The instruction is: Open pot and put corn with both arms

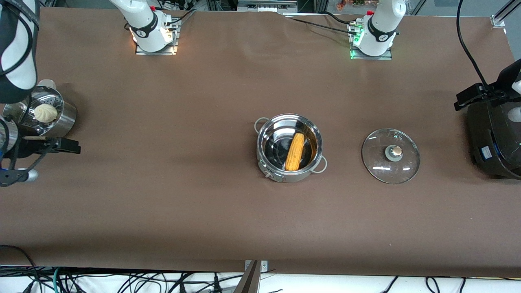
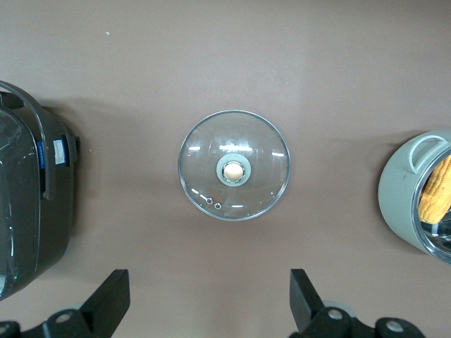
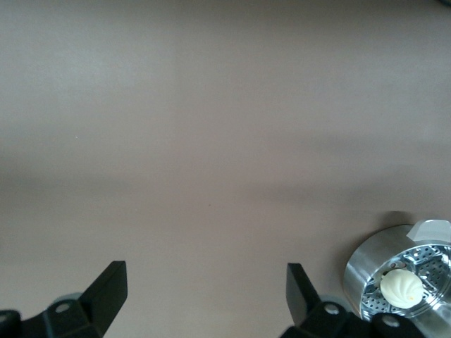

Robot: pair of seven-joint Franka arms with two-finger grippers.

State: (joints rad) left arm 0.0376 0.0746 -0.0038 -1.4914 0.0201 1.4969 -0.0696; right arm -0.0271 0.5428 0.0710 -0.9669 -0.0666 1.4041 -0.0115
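Right pincer point(image 3: 204, 299) hangs wide open, empty, near the steamer point(image 1: 44, 114). Corn point(image 1: 294, 151) lies in the pot point(image 1: 290, 176); lid point(image 1: 390, 156) rests beside it on the surface point(image 1: 163, 203). Left pincer point(image 2: 210, 303) gapes empty above the lid, apparently parked; descending blind could strike the glass.

A yellow-orange corn cob point(image 1: 294, 151) is seen in a shiny silver pot point(image 1: 266, 138); the table point(image 1: 163, 203) is plain brown.
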